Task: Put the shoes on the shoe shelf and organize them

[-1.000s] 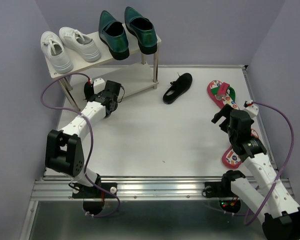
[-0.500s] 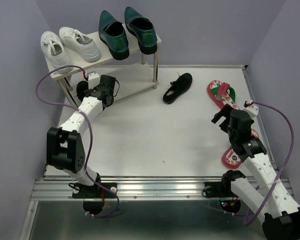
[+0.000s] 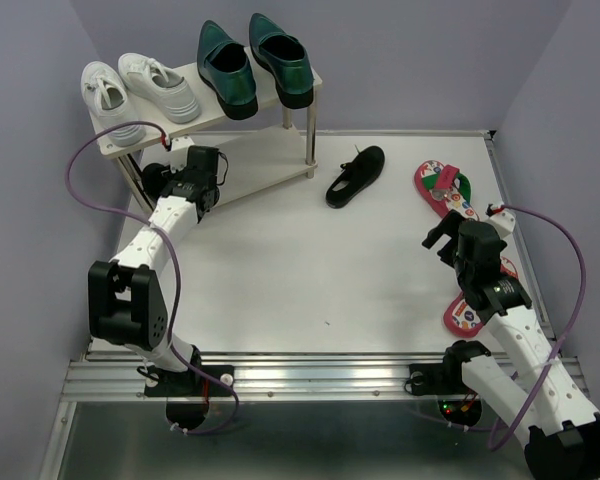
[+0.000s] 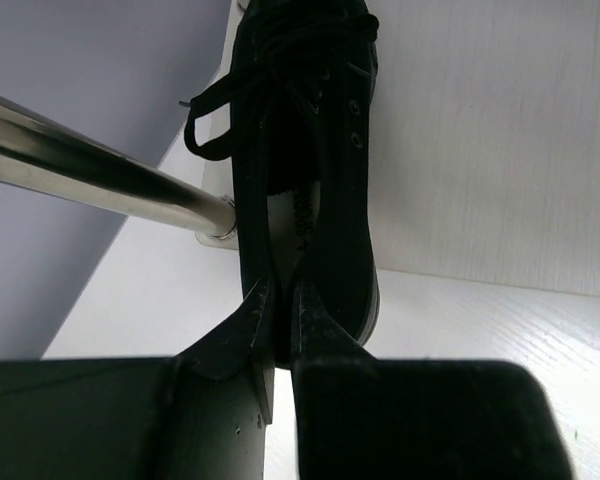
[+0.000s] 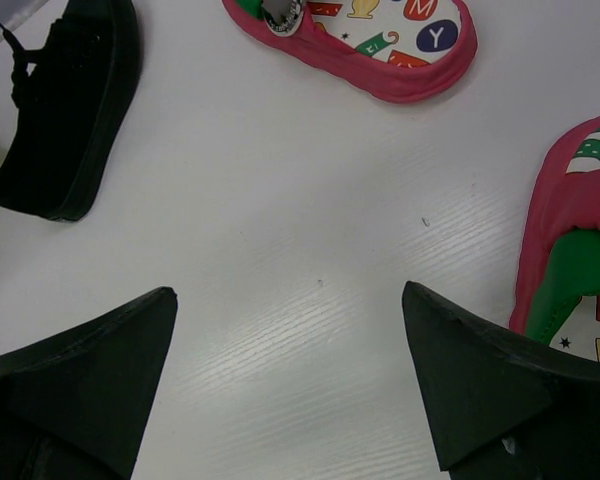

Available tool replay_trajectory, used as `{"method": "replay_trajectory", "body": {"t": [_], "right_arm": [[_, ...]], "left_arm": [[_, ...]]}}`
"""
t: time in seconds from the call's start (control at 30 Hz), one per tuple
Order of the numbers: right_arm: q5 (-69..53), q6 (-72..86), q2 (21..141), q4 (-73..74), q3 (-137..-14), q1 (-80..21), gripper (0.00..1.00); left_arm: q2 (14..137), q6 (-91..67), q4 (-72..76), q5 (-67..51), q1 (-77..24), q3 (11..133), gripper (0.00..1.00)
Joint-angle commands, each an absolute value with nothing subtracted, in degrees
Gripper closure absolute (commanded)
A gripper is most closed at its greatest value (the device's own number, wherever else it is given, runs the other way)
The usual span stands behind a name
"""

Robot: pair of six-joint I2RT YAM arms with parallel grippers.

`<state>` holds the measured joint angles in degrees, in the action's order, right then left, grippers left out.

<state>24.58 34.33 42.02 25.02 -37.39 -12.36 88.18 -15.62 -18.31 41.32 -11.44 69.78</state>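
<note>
top external view: the shoe shelf (image 3: 265,160) stands at the far left of the white worktop (image 3: 310,260), both arms reaching out from the near edge.
shelf, top board: two glossy green loafers (image 3: 227,70) at its right end, two white sneakers (image 3: 160,88) at its left end, all with toes pointing to the far side.
left hand (image 4: 283,322): pushed in under the shelf's left end, below the sneakers, right at the heel of a black shoe.
left hand, state: the two fingers (image 4: 255,315) stand close together with only a thin dark slit between them; both touch the heel, but i cannot tell whether they pinch its rim or merely rest against it.
first black shoe (image 4: 320,150): at the shelf's lower level, left end, lengthwise with its laced toe pointing away from the hand, just beside a shiny metal leg (image 4: 90,175) of the shelf.
second black shoe (image 3: 356,175): on the worktop just to the right of the shelf's right front leg, lying at a slant, apart from the shelf.
far flip-flop (image 3: 445,188): red with a printed footbed, on the worktop well to the right of the shelf, beyond the second black shoe.
near flip-flop (image 3: 468,305): farther from the shelf and nearer the arm bases, partly hidden under the right arm.
right hand (image 5: 288,295): well apart from the shelf, above bare worktop between the two flip-flops.
right hand, state: fingers spread wide, gripping nothing.
</note>
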Motion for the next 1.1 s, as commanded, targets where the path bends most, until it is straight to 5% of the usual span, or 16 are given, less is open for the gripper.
{"method": "replay_trajectory", "body": {"t": [0.0, 0.73, 1.07], "right_arm": [[24.9, 34.2, 41.4, 22.3, -36.7, -12.2, 0.0], [25.5, 34.9, 41.6, 22.0, -35.7, -12.2, 0.0], [25.3, 34.6, 41.3, 22.0, -35.6, -12.2, 0.0]], "left_arm": [[83.2, -9.1, -9.9, 41.9, -10.9, 69.5, 1.0], [78.2, 3.9, 1.3, 33.5, -11.0, 62.5, 1.0], [84.7, -14.9, -14.0, 42.4, -11.0, 65.0, 1.0]]}}
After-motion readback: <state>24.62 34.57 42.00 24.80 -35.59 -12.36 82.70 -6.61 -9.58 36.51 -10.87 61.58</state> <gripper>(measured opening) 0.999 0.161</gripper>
